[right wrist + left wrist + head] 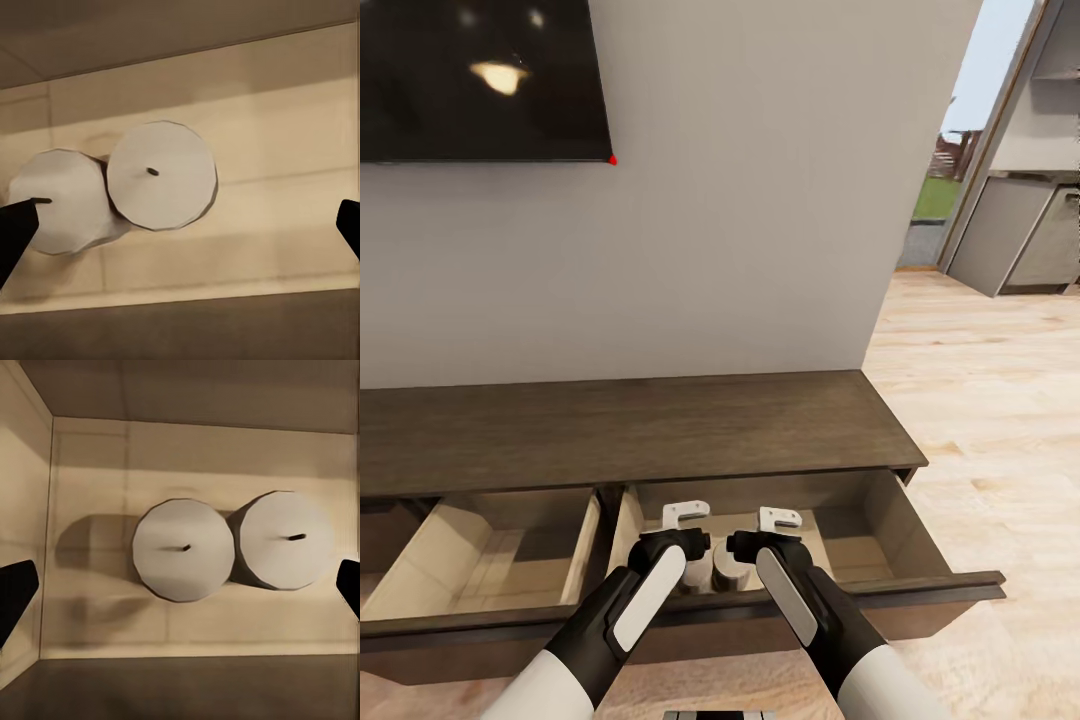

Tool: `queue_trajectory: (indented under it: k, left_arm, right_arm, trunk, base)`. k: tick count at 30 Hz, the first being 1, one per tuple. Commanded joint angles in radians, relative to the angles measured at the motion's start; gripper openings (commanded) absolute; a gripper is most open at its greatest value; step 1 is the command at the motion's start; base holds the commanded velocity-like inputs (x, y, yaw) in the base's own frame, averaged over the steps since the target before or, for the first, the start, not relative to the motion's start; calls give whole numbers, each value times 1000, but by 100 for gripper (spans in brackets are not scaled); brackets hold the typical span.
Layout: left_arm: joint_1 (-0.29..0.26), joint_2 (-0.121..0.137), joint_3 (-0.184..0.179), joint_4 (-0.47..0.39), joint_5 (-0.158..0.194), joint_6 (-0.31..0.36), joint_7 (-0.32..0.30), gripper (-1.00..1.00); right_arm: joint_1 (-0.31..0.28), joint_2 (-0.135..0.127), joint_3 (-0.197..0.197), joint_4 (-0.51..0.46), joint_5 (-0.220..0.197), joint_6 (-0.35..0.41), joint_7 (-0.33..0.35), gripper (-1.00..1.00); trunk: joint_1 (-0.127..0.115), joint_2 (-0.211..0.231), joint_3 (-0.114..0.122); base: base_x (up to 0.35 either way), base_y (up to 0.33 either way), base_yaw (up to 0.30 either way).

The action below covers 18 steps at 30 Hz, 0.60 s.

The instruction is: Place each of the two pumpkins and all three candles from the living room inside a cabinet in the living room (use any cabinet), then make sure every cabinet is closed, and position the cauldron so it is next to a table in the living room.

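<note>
candles [712, 570] half hidden behind arms; tv [480, 80] cut off.

The long, low, dark-brown cabinet [630, 425] stands against the wall with two of its drawers pulled out, their insides pale wood. In the right-hand drawer [860, 545] two squat white candles [184, 549] [285, 540] stand upright, side by side and touching, each with a short dark wick.

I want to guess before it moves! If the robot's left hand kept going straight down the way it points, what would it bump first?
Probably the pale round candle standing in the open wooden drawer, right under the open left hand; depth is hard to judge.
</note>
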Motion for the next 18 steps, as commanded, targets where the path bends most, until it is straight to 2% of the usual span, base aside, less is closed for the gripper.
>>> queue_trajectory:
  k: [1,10,18]
  left_arm:
    - [-1,0,-2,-1,10,1,9,100]
    - [-1,0,6,-1,21,4,9,100]
    - [-1,-2,11,-1,44,9,15,100]
  right_arm:
    - [-1,-1,3,-1,-10,1,-10,100]
    - [-1,-1,3,0,-10,1,-10,100]
    - [-1,-1,3,0,-12,1,-10,100]
  trunk:
    - [-1,0,3]
    - [-5,2,38]
    - [-35,58,63]
  base:
    - [0,0,0]
    - [0,0,0]
    - [0,0,0]
